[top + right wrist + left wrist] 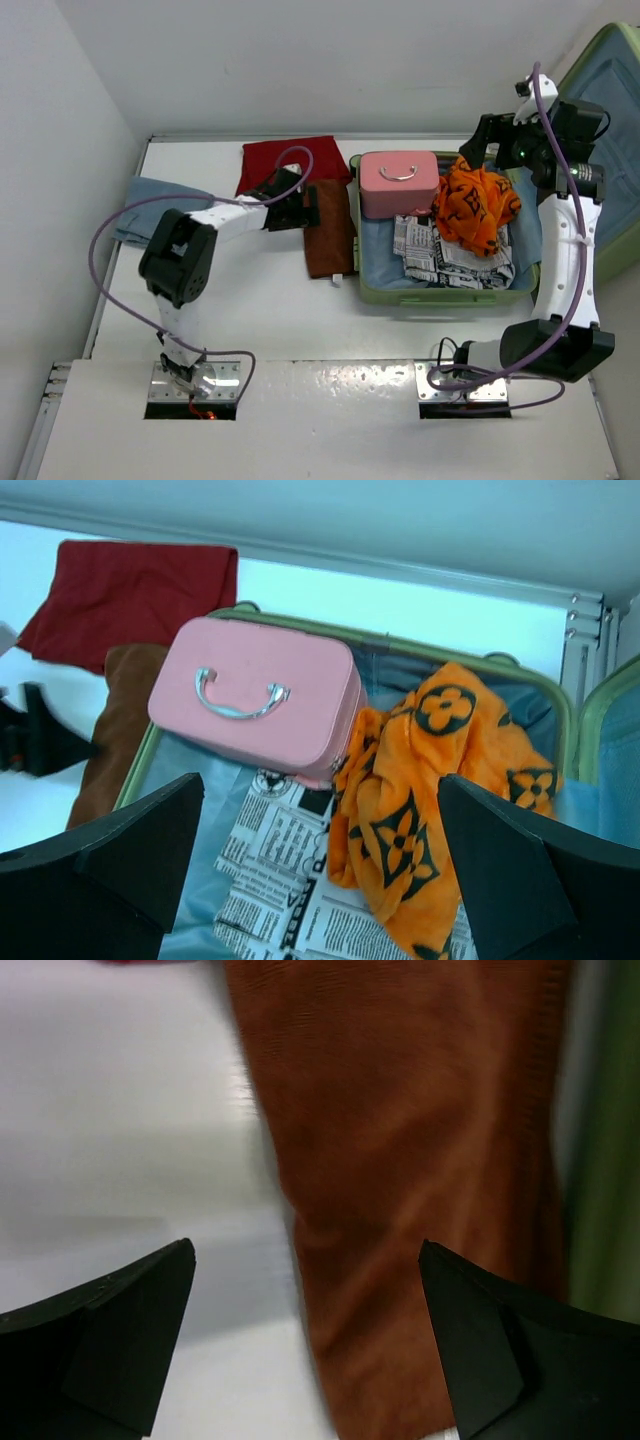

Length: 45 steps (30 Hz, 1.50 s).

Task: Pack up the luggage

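Left claw [305, 1260], spread wide, hovers over the rust-brown ribbed cloth [328, 240] on the white worktop [250, 320] at 9 o'clock of the open light-green hard-shell luggage [440, 296]; a shallow pinch may catch one layer and snag the rim.

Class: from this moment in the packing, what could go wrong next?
1. The open left gripper hangs over the brown cloth close to the wall of the luggage; a finger may strike that wall.
2. The orange scarf is heaped high beside the pink case, so the lid might not shut flat.
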Each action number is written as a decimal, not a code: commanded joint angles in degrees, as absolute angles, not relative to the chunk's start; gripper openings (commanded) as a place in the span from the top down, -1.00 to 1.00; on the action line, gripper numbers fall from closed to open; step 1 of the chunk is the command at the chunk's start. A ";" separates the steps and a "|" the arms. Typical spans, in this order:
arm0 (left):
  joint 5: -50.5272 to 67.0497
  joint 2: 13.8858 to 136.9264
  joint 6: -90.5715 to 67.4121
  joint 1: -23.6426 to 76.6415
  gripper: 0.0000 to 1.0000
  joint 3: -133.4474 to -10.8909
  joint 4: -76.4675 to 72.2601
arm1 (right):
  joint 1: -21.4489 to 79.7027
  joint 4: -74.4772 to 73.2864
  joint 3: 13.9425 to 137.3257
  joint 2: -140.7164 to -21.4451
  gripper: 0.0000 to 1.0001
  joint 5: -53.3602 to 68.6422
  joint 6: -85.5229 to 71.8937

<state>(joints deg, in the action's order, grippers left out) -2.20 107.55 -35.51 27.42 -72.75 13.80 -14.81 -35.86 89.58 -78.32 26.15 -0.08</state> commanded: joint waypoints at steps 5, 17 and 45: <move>-10.54 117.06 -41.04 29.96 -0.99 -82.87 16.61 | -15.38 -38.23 86.14 -73.48 -0.99 25.49 1.84; -12.57 125.59 -40.96 33.75 -0.78 -87.89 17.39 | -16.00 -39.11 85.08 -72.51 -0.99 25.14 1.93; 42.00 96.85 -13.29 32.86 1.00 -87.36 -3.68 | -20.03 -34.89 78.75 -69.35 -0.99 24.08 1.14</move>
<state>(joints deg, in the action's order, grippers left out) 32.47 97.01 -18.39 28.67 -85.84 -0.69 -18.94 -38.06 79.29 -71.20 24.38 2.48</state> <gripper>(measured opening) 0.058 0.994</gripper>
